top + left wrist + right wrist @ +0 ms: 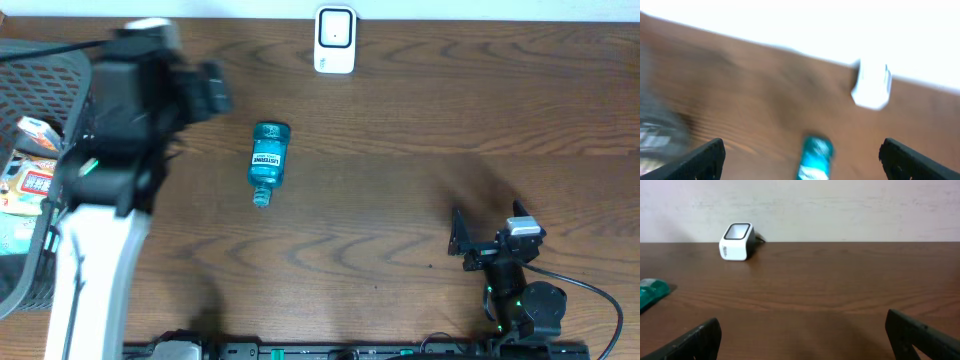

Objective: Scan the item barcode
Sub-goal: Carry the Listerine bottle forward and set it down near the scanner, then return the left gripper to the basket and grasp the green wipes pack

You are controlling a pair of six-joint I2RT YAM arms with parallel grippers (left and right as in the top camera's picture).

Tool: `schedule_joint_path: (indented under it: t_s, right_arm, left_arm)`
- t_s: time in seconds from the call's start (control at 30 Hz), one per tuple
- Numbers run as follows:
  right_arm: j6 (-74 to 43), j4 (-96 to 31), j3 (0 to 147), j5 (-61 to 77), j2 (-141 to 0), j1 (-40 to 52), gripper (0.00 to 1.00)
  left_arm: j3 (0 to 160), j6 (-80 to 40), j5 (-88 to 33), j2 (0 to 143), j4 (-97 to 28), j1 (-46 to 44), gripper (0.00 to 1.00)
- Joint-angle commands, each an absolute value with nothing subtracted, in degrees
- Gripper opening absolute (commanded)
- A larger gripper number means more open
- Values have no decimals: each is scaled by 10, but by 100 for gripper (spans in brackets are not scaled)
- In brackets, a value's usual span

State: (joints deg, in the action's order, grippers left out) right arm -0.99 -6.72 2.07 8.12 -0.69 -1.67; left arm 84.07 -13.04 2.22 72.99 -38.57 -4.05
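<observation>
Two grippers spread wide, bottle lying loose.
Overhead: teal mouthwash bottle (pixel 268 162), white label with dark lettering, lies flat on the wood table (pixel 400 130), nearer the robot than the white scanner (pixel 334 40) and left of it. Left gripper (pixel 212 92) blurred, fingers apart, empty; right gripper (pixel 460 240) likewise, well apart from the scanner. Left wrist: blurry, bottle below scanner. Right wrist: bottle's teal end at the frame edge, left of the scanner.
</observation>
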Motion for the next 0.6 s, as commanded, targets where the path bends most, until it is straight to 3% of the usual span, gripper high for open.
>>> schedule_joint_path:
  t_s: [0.0, 0.17, 0.3, 0.57]
  right_arm:
    - [-6, -67, 18, 81, -4, -14, 99]
    - [-6, -67, 18, 81, -4, -14, 99]
    - [-6, -67, 18, 81, -4, -14, 99]
    - [-6, -67, 18, 81, -4, -14, 99]
  left_arm:
    - [841, -134, 122, 684, -400, 54, 98]
    - [840, -241, 124, 688, -467, 252, 98]
    - [836, -321, 52, 752, -527, 420, 98]
    - [793, -357, -15, 907, -520, 535, 98]
